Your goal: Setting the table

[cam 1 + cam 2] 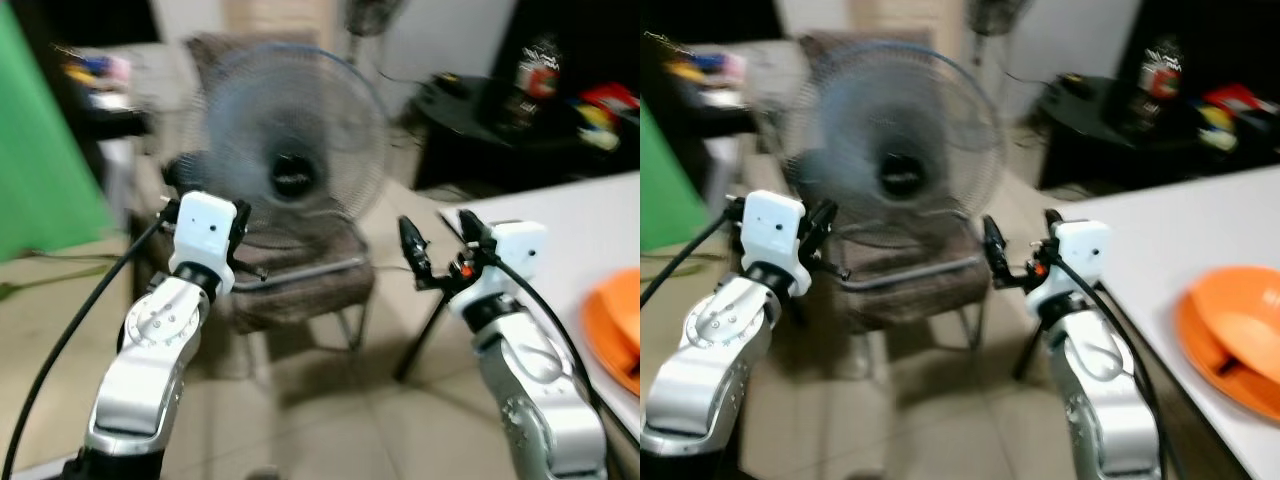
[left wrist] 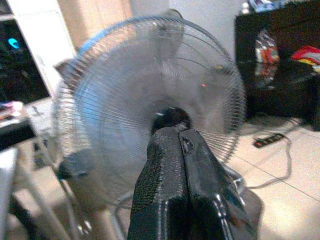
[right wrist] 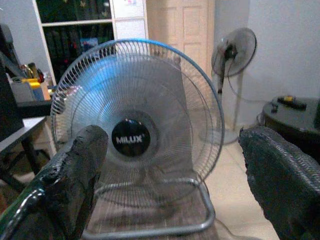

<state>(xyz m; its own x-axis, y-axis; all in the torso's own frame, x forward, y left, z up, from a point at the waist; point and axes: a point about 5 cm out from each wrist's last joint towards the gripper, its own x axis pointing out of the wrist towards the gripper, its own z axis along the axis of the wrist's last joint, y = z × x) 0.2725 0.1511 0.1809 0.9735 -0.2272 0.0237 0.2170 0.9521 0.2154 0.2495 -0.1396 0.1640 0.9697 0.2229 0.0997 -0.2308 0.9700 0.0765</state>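
Observation:
A white table stands at the right, with its corner just beyond my right arm. On it lies an orange dish at the right edge of the eye views; it looks like a bowl on a plate, but blur hides the detail. My right gripper is raised left of the table corner, open and holding nothing, its two fingers wide apart. My left gripper is raised further left, over the floor. It is shut, the fingers pressed together with nothing between them.
A blue-rimmed fan sits on a brown chair straight ahead of both grippers. A black low table with clutter is at the back right and a green screen at the left. A power strip lies on the tiled floor.

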